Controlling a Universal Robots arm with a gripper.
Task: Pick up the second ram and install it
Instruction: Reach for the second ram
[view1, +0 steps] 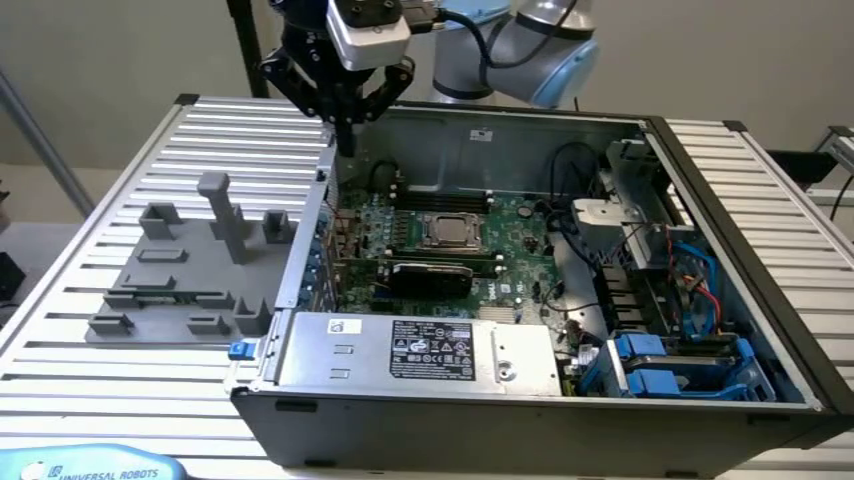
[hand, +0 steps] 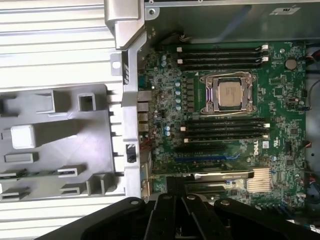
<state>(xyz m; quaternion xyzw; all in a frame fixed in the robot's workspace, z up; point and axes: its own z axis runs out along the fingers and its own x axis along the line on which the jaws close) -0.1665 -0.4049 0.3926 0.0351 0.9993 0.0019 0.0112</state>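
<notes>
Gripper (view1: 347, 130): jaws closed, empty, over case (view1: 441, 430) far corner.
Second ram (hand: 30, 173): seemingly slotted in grey fixture (view1: 174, 270), exterior view's left.
Care: likely grasp mid-length, square to stick.

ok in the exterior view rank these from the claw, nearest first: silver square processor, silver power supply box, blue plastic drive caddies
From the claw:
1. Silver square processor, on the green motherboard.
2. Silver power supply box, nearer the camera.
3. Blue plastic drive caddies, near corner, exterior view's right.
</notes>
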